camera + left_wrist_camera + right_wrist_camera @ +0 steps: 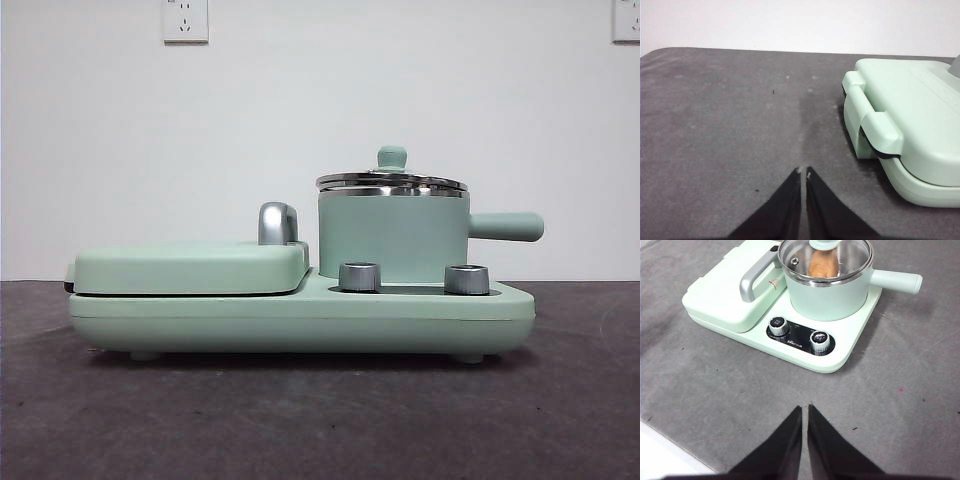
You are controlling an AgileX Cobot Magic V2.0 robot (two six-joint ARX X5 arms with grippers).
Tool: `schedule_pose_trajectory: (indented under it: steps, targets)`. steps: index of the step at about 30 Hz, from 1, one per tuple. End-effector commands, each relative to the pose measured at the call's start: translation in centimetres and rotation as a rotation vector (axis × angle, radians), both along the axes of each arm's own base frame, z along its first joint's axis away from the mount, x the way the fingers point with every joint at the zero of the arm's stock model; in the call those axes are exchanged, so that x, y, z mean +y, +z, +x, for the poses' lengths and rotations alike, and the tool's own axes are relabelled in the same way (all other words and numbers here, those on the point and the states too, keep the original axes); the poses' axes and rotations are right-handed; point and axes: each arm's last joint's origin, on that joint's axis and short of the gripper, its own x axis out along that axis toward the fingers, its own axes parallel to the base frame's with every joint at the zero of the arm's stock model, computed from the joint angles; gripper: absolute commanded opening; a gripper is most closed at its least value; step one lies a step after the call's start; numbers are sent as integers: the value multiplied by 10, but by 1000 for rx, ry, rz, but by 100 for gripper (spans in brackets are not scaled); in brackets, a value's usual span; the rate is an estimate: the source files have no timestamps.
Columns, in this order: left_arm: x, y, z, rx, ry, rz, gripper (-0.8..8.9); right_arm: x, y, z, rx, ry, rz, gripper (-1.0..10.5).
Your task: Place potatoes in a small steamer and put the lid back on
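Observation:
The mint-green steamer pot (392, 238) stands on the right half of the cooker base, its stubby handle (505, 226) pointing right. The glass lid (391, 181) with a green knob sits on its rim. In the right wrist view the orange-brown potato (821, 265) shows through the lid (850, 252), inside the pot (827, 297). My right gripper (804, 409) is shut and empty above the grey table, in front of the cooker. My left gripper (803, 171) is shut and empty above the table, beside the griddle's end (905, 135). Neither gripper shows in the front view.
The flat green griddle (190, 268) with a chrome handle (277, 222) fills the cooker's left half. Two silver knobs (360, 276) (466, 279) stand at the front of the base (300, 320). Dark grey table (300, 420), white wall behind.

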Motion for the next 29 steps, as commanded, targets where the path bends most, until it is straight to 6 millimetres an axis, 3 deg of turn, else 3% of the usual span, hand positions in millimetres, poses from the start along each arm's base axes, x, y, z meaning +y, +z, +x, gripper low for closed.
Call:
schedule_pose_trajectory:
  steps: [1,14,19,24,27,29]
  targets:
    - [0,-5,1,1,-3,2,14,0,3,0,-18,9,4,18]
    - [0,-5,1,1,-3,2,14,0,3,0,-18,9,5,18]
    - [0,-5,1,1,-2,2,14,-5,-2,7,-32,-159,48,18]
    - [0,-5,1,1,-3,2,14,-14,-21,25,-346,-410,153,18]
    - [0,-5,1,1,-3,2,14,-19,-44,32,-586,-463,91,18]
    - [0,-5,1,0,-3,2,14,-22,-65,37,-657,-486,5,18]
